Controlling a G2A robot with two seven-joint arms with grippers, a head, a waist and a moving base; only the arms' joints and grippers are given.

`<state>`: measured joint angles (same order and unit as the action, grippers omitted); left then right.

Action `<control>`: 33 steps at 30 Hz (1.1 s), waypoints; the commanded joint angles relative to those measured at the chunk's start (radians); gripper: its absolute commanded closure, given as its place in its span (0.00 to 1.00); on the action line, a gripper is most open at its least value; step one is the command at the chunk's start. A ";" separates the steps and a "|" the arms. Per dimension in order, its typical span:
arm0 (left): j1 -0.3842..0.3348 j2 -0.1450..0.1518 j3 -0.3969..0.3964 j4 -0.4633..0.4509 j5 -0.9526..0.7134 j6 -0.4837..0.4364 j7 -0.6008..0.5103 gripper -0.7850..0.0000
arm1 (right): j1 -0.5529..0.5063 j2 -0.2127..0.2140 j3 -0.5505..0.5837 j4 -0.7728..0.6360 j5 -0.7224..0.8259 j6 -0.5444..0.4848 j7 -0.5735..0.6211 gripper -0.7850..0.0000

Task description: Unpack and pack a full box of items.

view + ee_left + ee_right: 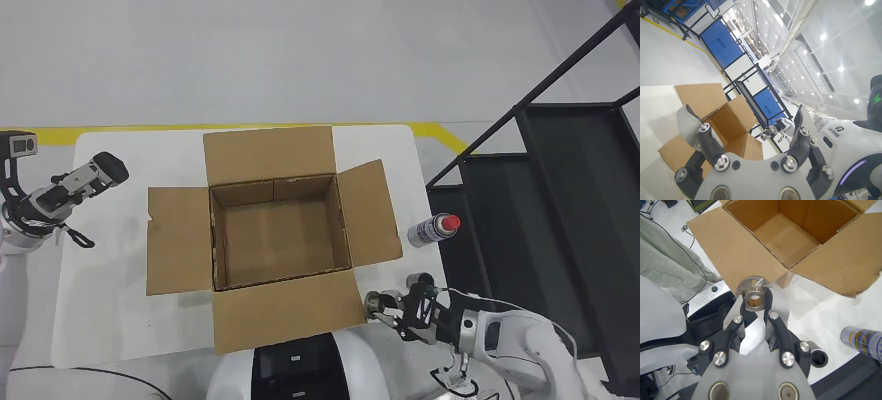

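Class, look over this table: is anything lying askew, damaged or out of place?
The can lies on its side at the table's edge, beside a flap of the box; being round, it might roll off. The box stands open and empty. Nothing else looks odd.

From the right wrist, the spray can [862,340] runs off the picture's edge, cap out of sight, and the right claw [754,297] covers part of a black sleeve [819,356]. The box [745,247] loses its far flaps past the edge. From above, the metal piece [376,301] in that claw is too small to identify.
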<state>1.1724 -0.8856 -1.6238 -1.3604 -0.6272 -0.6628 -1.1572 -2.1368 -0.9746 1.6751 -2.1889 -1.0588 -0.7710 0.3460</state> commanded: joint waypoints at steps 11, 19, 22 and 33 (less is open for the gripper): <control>0.000 0.000 0.000 0.000 0.000 0.000 0.000 0.00 | 0.159 -0.005 -0.117 0.033 0.066 0.090 0.035 1.00; 0.000 0.000 0.000 0.000 0.000 0.000 0.000 0.00 | 0.159 -0.005 -0.117 0.033 0.066 0.090 0.035 1.00; 0.000 0.000 0.000 0.000 0.000 0.000 0.000 0.00 | 0.159 -0.005 -0.117 0.033 0.066 0.090 0.035 1.00; 0.000 0.000 0.000 0.000 0.000 0.000 0.000 0.00 | 0.159 -0.005 -0.117 0.033 0.066 0.090 0.035 1.00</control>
<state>1.1724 -0.8856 -1.6238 -1.3604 -0.6272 -0.6628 -1.1572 -1.9780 -0.9793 1.5585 -2.1561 -0.9926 -0.6806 0.3808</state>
